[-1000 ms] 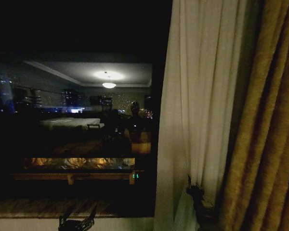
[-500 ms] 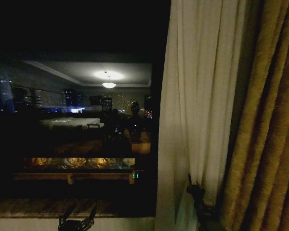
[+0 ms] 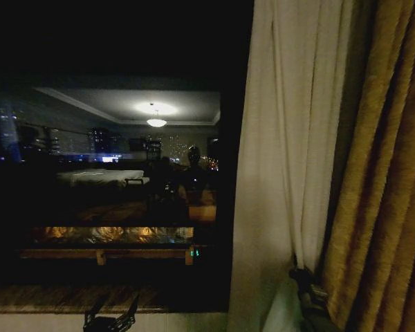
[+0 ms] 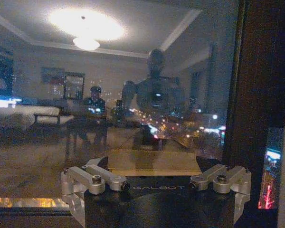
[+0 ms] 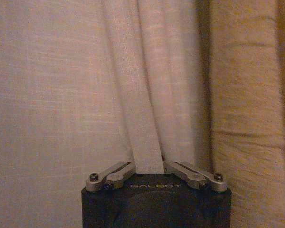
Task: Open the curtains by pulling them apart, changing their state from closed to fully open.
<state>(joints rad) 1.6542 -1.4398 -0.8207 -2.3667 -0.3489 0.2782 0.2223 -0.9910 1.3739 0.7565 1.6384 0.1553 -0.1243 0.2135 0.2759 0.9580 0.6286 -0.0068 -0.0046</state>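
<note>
Outside, dark window glass (image 3: 124, 173) beside bunched sheer curtains (image 3: 283, 152).

Both grippers are built alike. On the right gripper (image 5: 149, 167) a matte black housing is seen, lettered "GALBOT" in pale capitals on its front edge. Two silver metal linkage bars are fixed on top, each fastened by dark socket-head screws. The same black body, lettering and silver bars are shown on the left gripper (image 4: 156, 178); its finger shape is probably angular, though dimly lit.
</note>
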